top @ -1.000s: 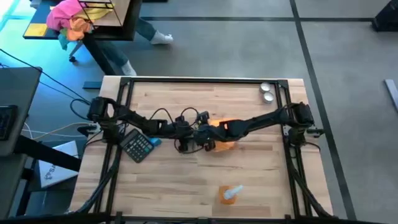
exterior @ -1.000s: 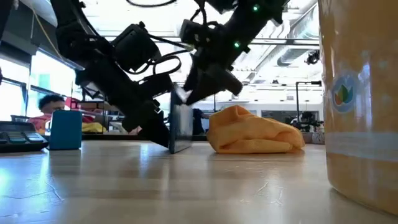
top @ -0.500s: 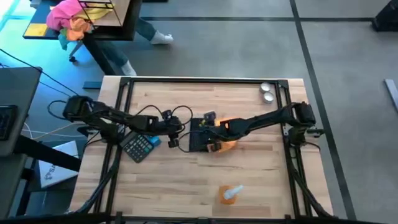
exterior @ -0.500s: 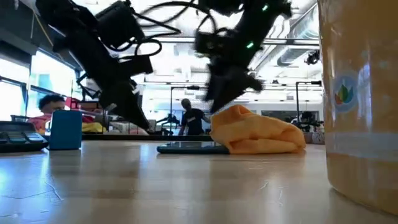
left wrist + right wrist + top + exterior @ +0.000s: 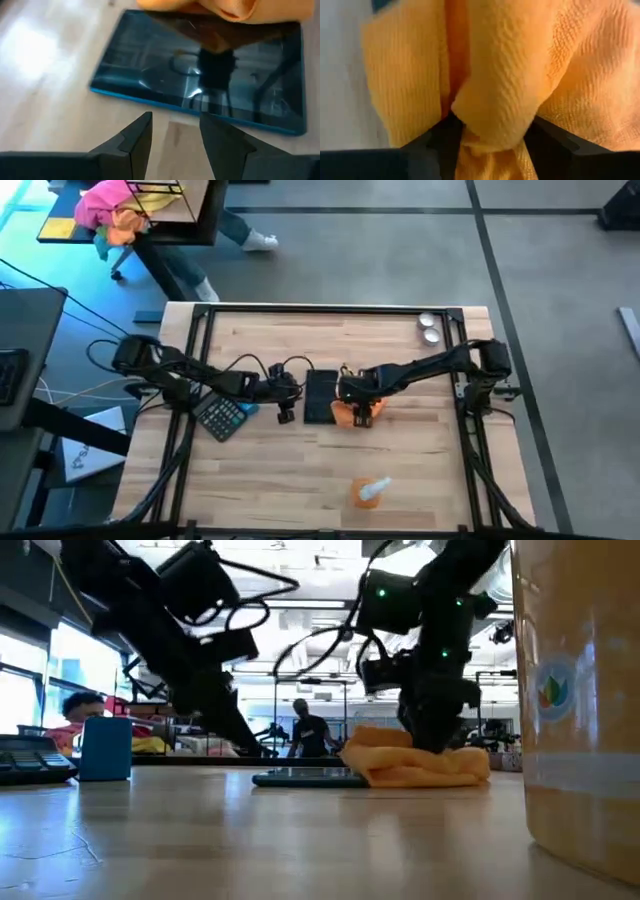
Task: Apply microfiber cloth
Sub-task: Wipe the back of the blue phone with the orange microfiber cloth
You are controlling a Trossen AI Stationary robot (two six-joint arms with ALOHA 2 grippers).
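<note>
Bench point(image 5: 330, 470): pale butcher-block wood in a dark frame, its planks running left to right; everything named below sits on it.
Left arm: comes in from the left edge, its left tool point(image 5: 284, 414) just short of the tablet's left side and lifted a little off the wood; the wrist view shows its two dark fingers point(image 5: 136, 137) spread apart with nothing between them.
Right arm: reaches across from the right edge and covers much of the cloth from above; its right tool point(image 5: 354, 393) is pressed down into the fabric, and its wrist view shows a fat fold bulging between the two fingers point(image 5: 436, 141), so it has the cloth clamped.
Tablet point(image 5: 320, 396): flat, dark, glossy slab with a thin blue edge point(image 5: 200, 112), lying face up at mid-bench; the glass mirrors the arm above it.
Spray bottle point(image 5: 368, 492): clear plastic with orange liquid, near the front edge; in the low view it fills the right side point(image 5: 580, 710) and hides whatever lies behind it.
Calculator point(image 5: 222, 416): dark, keyed, tilted, under the left arm's run.
Microfiber cloth point(image 5: 348, 412): bright orange, soft, ribbed weave, bunched into a low heap point(image 5: 420, 762) against the tablet's right side, one edge lapping onto the glass point(image 5: 230, 6).
Blue block point(image 5: 106, 748): small, upright, beside the calculator.
Two metal discs point(image 5: 430, 328): round, shiny, at the far right corner.
</note>
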